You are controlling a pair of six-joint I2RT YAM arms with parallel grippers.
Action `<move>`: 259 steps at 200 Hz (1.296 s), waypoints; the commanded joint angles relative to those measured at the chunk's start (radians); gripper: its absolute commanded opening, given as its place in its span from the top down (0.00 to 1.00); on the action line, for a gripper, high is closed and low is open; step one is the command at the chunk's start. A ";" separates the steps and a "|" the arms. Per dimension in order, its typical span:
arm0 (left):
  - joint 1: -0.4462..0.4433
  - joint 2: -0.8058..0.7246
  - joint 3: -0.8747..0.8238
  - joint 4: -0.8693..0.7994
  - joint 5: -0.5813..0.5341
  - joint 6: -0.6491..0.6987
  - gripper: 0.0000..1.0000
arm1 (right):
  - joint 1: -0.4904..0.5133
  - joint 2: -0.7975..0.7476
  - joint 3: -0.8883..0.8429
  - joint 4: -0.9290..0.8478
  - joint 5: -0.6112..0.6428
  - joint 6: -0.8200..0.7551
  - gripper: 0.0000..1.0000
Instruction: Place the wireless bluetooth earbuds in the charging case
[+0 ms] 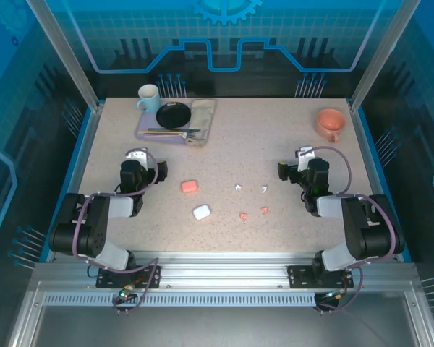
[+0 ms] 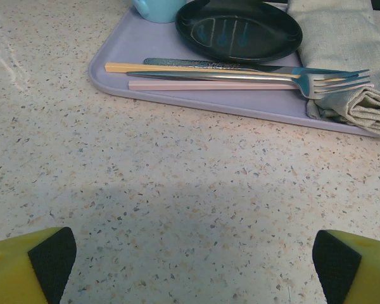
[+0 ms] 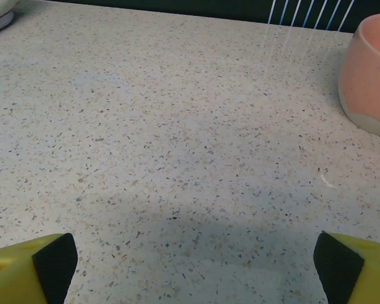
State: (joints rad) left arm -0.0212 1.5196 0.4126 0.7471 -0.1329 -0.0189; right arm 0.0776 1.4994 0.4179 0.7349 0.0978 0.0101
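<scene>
- Your left gripper (image 2: 193, 259) is released: its black rubber pads (image 2: 52, 256) stand wide apart over the bare speckled stone-look table (image 2: 177, 190) and hold nothing.
- Your right gripper (image 3: 196, 261) is in the same state, with its pads (image 3: 337, 263) spread wide and nothing between them.
- Ahead of the left fingers sits a lavender plastic tray (image 2: 145, 57). It carries a black oval plate (image 2: 237, 28), a steel fork (image 2: 240, 75) and a folded grey cloth napkin (image 2: 348, 38). None of these belong to the task.
- Ahead and to the right of the right fingers stands a salmon-pink ceramic cup (image 3: 370, 76), which is also not part of the task.
- The task's things lie between your two grippers, behind both sets of fingertips and towards the bases.
- A salmon-pink pebble-shaped plastic case (image 1: 189, 186) and a white pebble-shaped plastic case (image 1: 201, 212) sit to the right of the left fingers.
- Two tiny white plastic earbuds (image 1: 238, 187) and two tiny salmon-pink plastic earbuds (image 1: 243, 215) are scattered to the left of the right fingers. All four are loose on the table and well apart from the cases.
- I judge that the task has not begun, so the first approach is the step in hand.
- Both cases look shut from above, though you cannot be sure of that. Expect to draw a gripper back and inward, open a lid, then pinch one earbud precisely.
</scene>
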 commanded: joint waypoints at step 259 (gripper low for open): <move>0.015 -0.255 0.412 -0.894 -0.132 -0.314 0.01 | -0.028 -0.110 0.658 -1.243 -0.192 0.359 0.00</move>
State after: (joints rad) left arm -0.0055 1.3106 0.7227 0.1913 -0.2417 -0.1814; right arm 0.0124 1.3624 1.0298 -0.2295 0.0582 0.3599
